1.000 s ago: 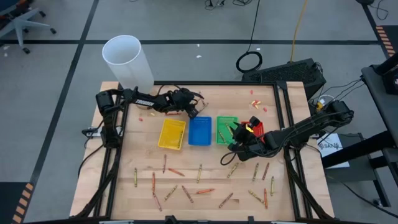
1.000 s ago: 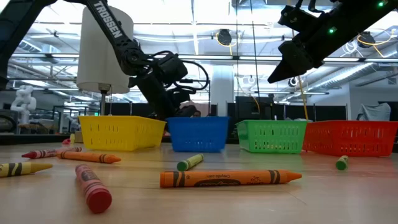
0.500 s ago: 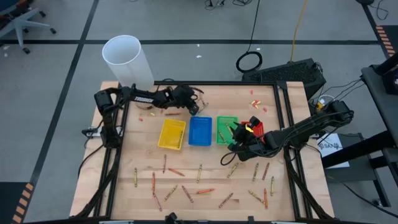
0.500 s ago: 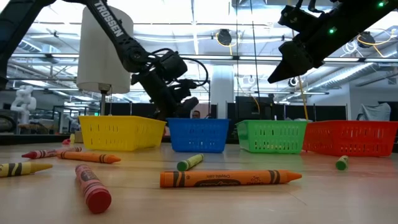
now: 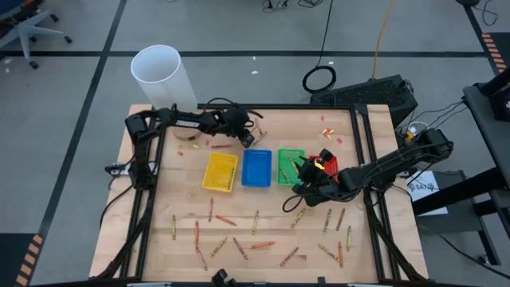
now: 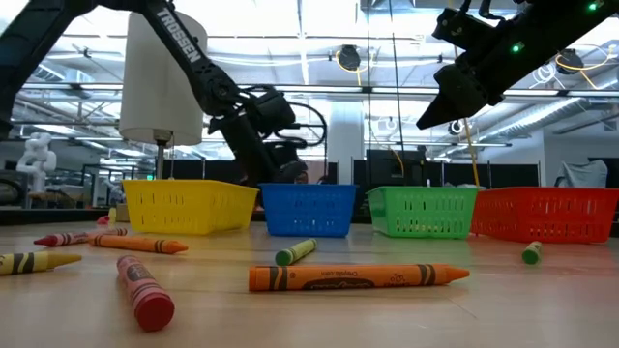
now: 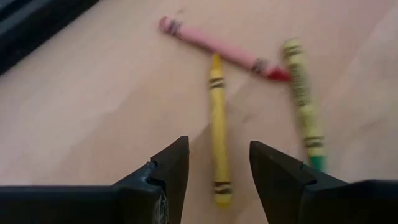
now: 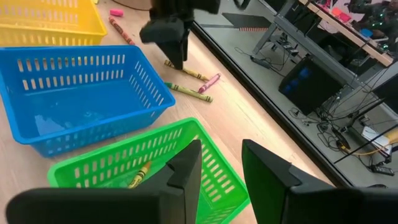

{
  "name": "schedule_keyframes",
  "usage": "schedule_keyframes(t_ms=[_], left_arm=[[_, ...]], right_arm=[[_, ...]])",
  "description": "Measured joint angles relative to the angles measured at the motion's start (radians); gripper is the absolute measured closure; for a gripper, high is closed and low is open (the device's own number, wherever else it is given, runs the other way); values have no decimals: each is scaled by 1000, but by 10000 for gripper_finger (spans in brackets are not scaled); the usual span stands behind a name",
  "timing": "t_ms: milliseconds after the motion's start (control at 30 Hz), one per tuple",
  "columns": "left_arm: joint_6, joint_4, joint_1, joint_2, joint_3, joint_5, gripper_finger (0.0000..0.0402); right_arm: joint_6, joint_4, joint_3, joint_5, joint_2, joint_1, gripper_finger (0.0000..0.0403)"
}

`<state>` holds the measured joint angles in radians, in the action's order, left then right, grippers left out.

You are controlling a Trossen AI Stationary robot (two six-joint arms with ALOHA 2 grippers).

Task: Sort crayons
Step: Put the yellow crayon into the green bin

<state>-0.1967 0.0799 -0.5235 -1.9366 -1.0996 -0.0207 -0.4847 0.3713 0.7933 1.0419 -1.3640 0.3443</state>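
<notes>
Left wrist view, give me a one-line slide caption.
Left tool, open, above a yellow crayon that lies beside a pink-red crayon and a green crayon.

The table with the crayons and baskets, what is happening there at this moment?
Two robot arms are sorting crayons into coloured baskets. The left gripper is open behind the blue basket, over a yellow crayon lying beside a red crayon and a green crayon. The right gripper hangs open and empty above the green basket, which holds two crayons. Many crayons lie unsorted.
</notes>
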Motion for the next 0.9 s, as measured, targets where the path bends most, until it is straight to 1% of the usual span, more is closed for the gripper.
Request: schedule_keyframes(t_ms=[133, 433, 667, 900], left_arm=[[-6, -14, 2, 2, -6, -12, 242], [-5, 20, 2, 2, -5, 15, 295], [-16, 42, 2, 2, -5, 17, 300], [-27, 47, 25, -7, -9, 4, 300]], right_arm=[[0, -1, 0, 0, 0, 0, 303], [0, -1, 0, 0, 0, 2, 303], [-1, -1, 0, 0, 0, 2, 303], [-1, -1, 0, 0, 0, 2, 303]])
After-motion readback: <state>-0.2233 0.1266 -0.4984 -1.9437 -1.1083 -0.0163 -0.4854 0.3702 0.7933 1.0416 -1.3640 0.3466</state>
